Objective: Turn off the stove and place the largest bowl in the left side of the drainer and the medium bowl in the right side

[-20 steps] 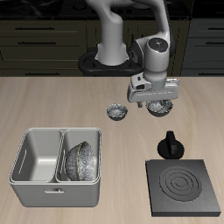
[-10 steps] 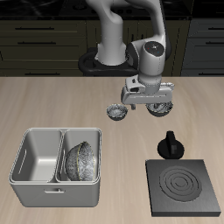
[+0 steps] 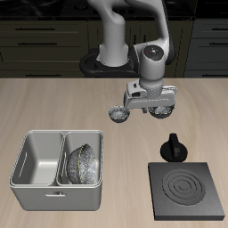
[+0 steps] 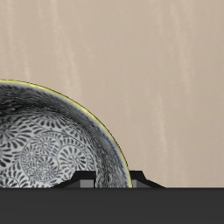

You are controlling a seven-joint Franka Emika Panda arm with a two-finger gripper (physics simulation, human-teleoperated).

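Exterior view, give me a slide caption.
End effector grips medium bowl on the table; largest bowl sits in drainer.

The stove [image 3: 186,191] is showing flat black with dark concentric rings. The drainer [image 3: 36,183] is gleaming light grey. The medium bowl [image 4: 48,131] is flashing a dark swirling mottle inside, rim glinting yellowish, over a beige streaked table [image 4: 149,70].

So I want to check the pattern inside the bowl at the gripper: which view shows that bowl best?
The wrist view: the medium bowl fills much of the frame, its dark mottled inside and thin rim plainly visible, though part is cut off. The exterior view shows only a small silver sliver of it under the gripper, near the tiny bowl.
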